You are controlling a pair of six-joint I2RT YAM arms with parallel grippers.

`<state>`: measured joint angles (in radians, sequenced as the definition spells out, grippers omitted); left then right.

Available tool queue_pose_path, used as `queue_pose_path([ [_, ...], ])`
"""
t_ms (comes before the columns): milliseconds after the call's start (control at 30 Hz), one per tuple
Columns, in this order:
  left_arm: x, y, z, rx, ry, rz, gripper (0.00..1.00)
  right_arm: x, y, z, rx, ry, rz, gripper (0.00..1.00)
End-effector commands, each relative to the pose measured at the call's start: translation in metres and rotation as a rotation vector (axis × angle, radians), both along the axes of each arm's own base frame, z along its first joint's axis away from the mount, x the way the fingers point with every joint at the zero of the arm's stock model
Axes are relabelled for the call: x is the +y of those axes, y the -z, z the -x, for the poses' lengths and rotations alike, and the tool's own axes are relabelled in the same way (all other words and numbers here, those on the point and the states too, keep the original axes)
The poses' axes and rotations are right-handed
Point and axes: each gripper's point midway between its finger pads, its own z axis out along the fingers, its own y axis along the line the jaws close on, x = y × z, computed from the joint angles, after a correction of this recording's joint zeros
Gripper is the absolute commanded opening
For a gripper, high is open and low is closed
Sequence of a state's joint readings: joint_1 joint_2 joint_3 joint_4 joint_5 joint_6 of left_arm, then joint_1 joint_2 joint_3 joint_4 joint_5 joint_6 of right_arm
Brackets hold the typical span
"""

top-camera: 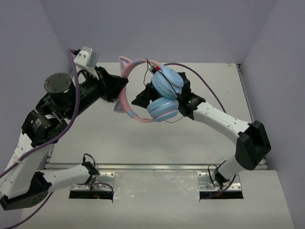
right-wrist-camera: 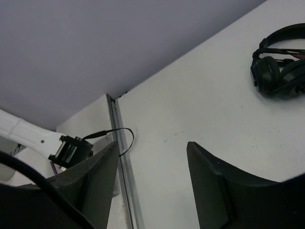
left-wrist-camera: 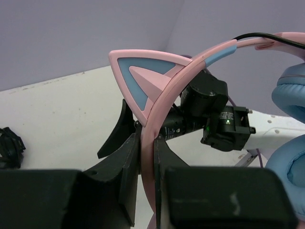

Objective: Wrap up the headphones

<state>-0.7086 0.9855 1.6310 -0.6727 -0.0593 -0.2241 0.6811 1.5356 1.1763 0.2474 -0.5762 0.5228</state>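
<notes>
The headphones hang in the air above the table: a pink headband (top-camera: 125,95) with cat ears and two light-blue earcups (top-camera: 164,83) pressed together. My left gripper (top-camera: 119,88) is shut on the headband between the ears; the left wrist view shows both fingers clamped on the pink band (left-wrist-camera: 190,71) just below one cat ear (left-wrist-camera: 143,71). The thin black cable (top-camera: 148,66) loops over the band and around the earcups. My right gripper (top-camera: 143,98) is open and empty, just left of the earcups; its wrist view (right-wrist-camera: 152,148) shows only table between the fingers.
All-black headphones (right-wrist-camera: 281,67) lie on the white table (top-camera: 200,143), seen only in the wrist views. A metal strip (top-camera: 157,167) borders the table's near edge. Grey walls enclose the back and sides.
</notes>
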Motion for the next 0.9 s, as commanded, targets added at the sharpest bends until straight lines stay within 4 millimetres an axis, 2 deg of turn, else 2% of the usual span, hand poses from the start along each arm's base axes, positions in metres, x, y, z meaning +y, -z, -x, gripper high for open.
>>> queue_pose_path([
  [0,0.025,-0.046,-0.004,-0.024,-0.148,0.154,0.00,0.008,-0.023,0.001,-0.033,-0.036,-0.109,0.55],
  [33,0.037,-0.047,-0.010,-0.015,-0.225,0.170,0.00,0.010,-0.019,0.003,-0.012,-0.043,-0.111,0.52],
  [100,0.048,-0.053,-0.015,0.001,-0.300,0.221,0.00,0.009,-0.005,0.008,0.025,-0.059,-0.112,0.48],
  [133,0.061,-0.058,-0.019,0.002,-0.378,0.247,0.00,0.012,-0.008,0.016,0.030,-0.095,-0.145,0.48],
  [167,0.066,-0.059,-0.022,0.014,-0.413,0.269,0.00,0.013,-0.006,0.022,0.031,-0.115,-0.157,0.48],
  [233,0.078,-0.059,-0.031,0.033,-0.515,0.281,0.01,0.020,0.006,0.041,0.047,-0.161,-0.159,0.45],
  [300,0.075,-0.052,-0.044,0.060,-0.566,0.275,0.00,0.029,0.019,0.056,0.068,-0.196,-0.144,0.37],
  [333,0.080,-0.051,-0.048,0.062,-0.608,0.279,0.00,0.030,0.023,0.061,0.077,-0.206,-0.143,0.30],
  [400,0.086,-0.044,-0.060,0.061,-0.691,0.276,0.00,0.031,0.033,0.070,0.113,-0.226,-0.152,0.26],
  [433,0.089,-0.046,-0.064,0.044,-0.722,0.296,0.00,0.030,0.034,0.073,0.141,-0.230,-0.164,0.23],
  [467,0.089,-0.041,-0.070,0.038,-0.748,0.273,0.01,0.027,0.046,0.078,0.170,-0.231,-0.158,0.23],
  [533,0.092,-0.046,-0.077,0.016,-0.793,0.268,0.00,0.024,0.044,0.083,0.176,-0.242,-0.186,0.19],
  [567,0.096,-0.054,-0.079,0.001,-0.808,0.272,0.00,0.022,0.050,0.088,0.190,-0.252,-0.180,0.18],
  [667,0.092,-0.051,-0.099,0.006,-0.835,0.230,0.00,0.018,0.054,0.098,0.206,-0.266,-0.185,0.16],
  [733,0.094,-0.046,-0.107,0.012,-0.848,0.212,0.00,0.015,0.054,0.104,0.216,-0.278,-0.185,0.15],
  [867,0.115,-0.030,-0.125,0.043,-0.917,0.213,0.00,0.004,0.062,0.124,0.254,-0.300,-0.175,0.19],
])
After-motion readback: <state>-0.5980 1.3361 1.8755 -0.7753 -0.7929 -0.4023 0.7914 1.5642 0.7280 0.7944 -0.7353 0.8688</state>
